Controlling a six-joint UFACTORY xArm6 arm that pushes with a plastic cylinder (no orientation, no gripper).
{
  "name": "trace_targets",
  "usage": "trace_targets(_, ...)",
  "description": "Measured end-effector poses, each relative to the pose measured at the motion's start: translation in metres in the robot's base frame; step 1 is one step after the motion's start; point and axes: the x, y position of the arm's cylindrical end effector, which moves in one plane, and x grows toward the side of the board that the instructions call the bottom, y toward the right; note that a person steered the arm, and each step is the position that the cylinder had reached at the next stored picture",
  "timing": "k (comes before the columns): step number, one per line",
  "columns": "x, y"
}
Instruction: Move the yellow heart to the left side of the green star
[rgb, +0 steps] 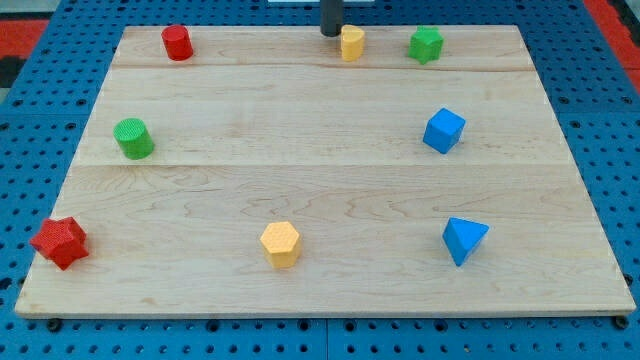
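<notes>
The wooden desk (320, 180) filled most of the view, a pale board lying on a blue perforated base (30, 150). The arm carried no end effector that could open or close, only a dark rod whose lower end, my tip (330, 34), rested at the view's top edge of the desk, just left of the yellow heart (351, 43) and apparently touching it, though contact could not be confirmed. The yellow heart stood near the top edge, a little right of centre, with the green star (426, 44) to its right, near but apart. So the heart already lay on the star's left side in this view. Lower on the right sat the blue cube (444, 131), and further toward the view's bottom the blue triangular block (464, 240). The yellow hexagon (280, 244) lay near the bottom centre. At the bottom left corner sat the red star-like block (60, 242). The green cylinder (133, 138) stood on the left side at mid height, and the red cylinder (177, 42) was at the top left.
</notes>
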Motion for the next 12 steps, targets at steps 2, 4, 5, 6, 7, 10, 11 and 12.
trace_targets(2,0.016,-0.029)
trace_targets(4,0.057,-0.005)
trace_targets(5,0.068,0.033)
trace_targets(6,0.065,0.033)
trace_targets(7,0.062,0.043)
trace_targets(10,0.043,0.067)
trace_targets(11,0.057,0.057)
trace_targets(12,0.06,0.057)
